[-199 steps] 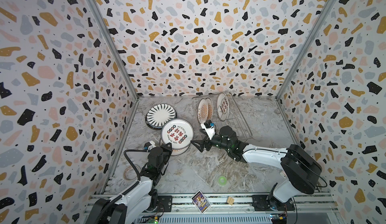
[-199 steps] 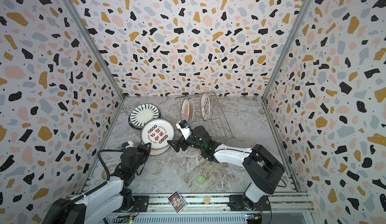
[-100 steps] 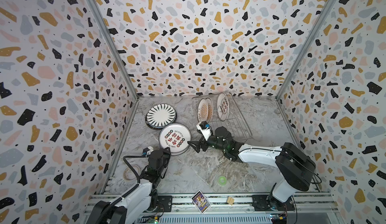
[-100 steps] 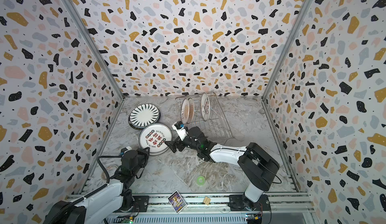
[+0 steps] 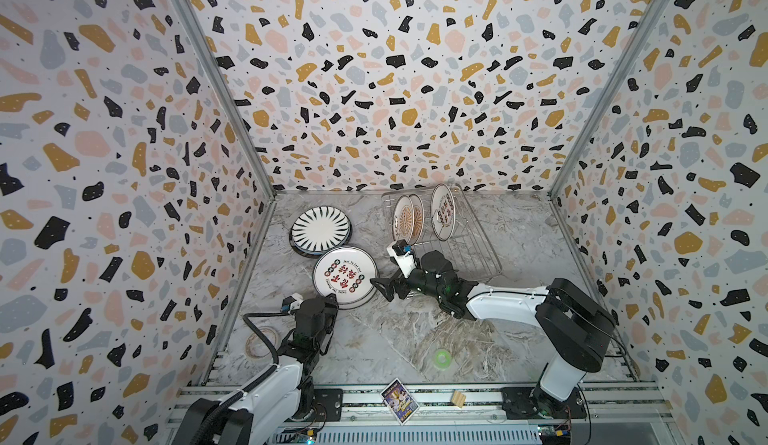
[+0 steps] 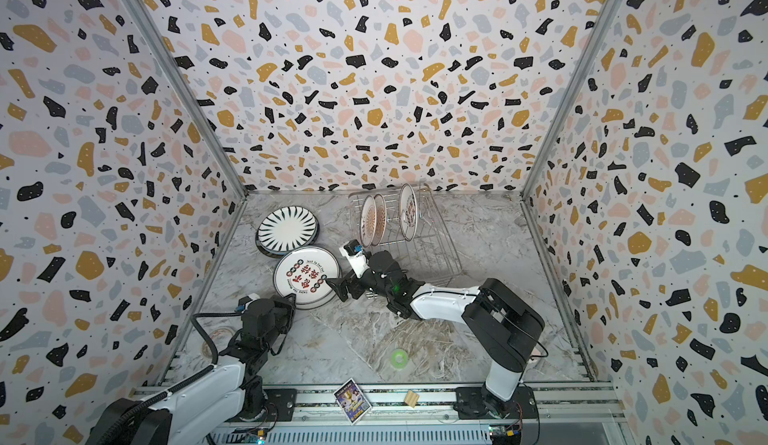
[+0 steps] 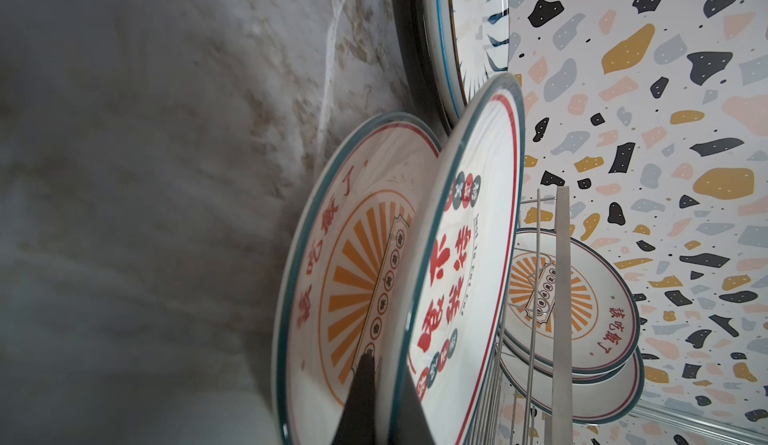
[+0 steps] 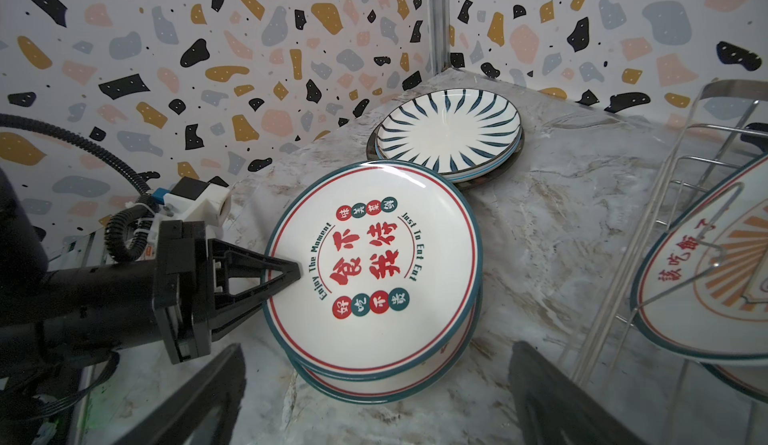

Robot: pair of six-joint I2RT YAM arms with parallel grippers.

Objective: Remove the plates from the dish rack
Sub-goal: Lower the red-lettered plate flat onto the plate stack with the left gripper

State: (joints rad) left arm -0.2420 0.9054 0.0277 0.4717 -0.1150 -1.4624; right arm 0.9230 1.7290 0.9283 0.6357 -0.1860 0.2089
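In both top views the dish rack [image 5: 478, 256] [image 6: 440, 252] stands at the back and holds upright plates: two with orange sunbursts [image 5: 405, 220] [image 6: 372, 220] and one with red letters [image 5: 442, 214]. Left of it lie a black-striped plate [image 5: 320, 229] [image 8: 449, 131] and a red-lettered plate [image 5: 344, 274] [image 6: 305, 274] [image 8: 374, 264], which rests tilted on a sunburst plate [image 7: 353, 276]. My left gripper [image 5: 332, 299] [image 7: 386, 409] [image 8: 291, 274] is shut on the red-lettered plate's near rim. My right gripper [image 5: 390, 289] [image 8: 374, 401] stands open and empty just right of that pile.
A small green ring [image 5: 442, 357] lies on the marble floor near the front. A tape roll [image 5: 257, 343] sits by the left wall. A card [image 5: 399, 399] and a wooden block [image 5: 458, 398] rest on the front rail. Patterned walls close in three sides.
The red-lettered plate has come down and a little forward onto the sunburst plate, still in my left gripper. My right gripper has stayed open and edged slightly left.
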